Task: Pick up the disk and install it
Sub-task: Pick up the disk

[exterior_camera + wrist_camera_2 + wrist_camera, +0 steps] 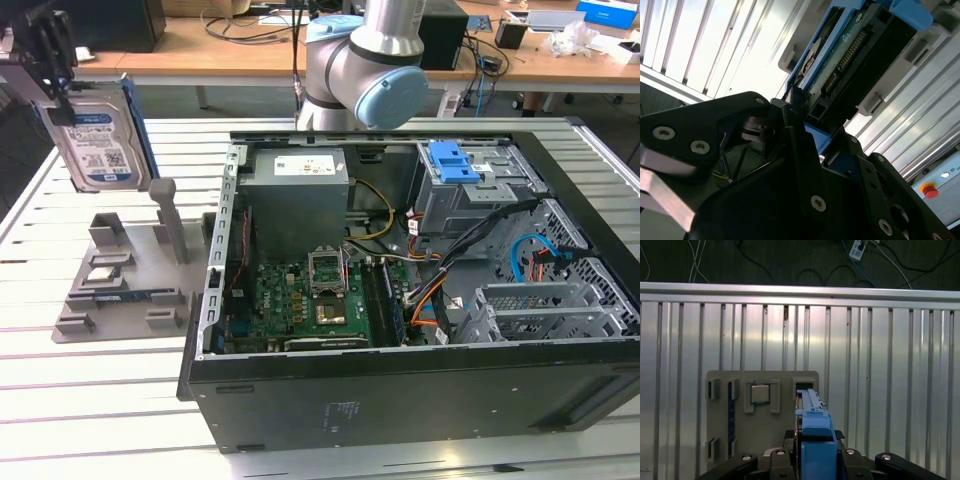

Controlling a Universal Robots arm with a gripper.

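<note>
The disk [100, 145], a silver drive with a white-and-blue label and blue side rails, hangs upright in the air at the exterior view's far left. My gripper [58, 100] is shut on its upper edge. The disk is above and slightly behind the grey holder tray [125, 285] and touches nothing else. In the first wrist view the disk's blue rail [815, 432] sticks out edge-on from between the black fingers [772, 456], over the tray [762, 440]. In the second wrist view the disk's green circuit board [850, 55] faces the camera, clamped at the gripper [799, 107].
An open computer case [400, 390] lies on the slatted metal table [90, 400], to the exterior view's right of the tray. Inside are a metal drive cage [480, 200] with a blue latch [455, 160], a grey power supply [300, 190] and loose cables. The arm's elbow [365, 60] stands behind the case.
</note>
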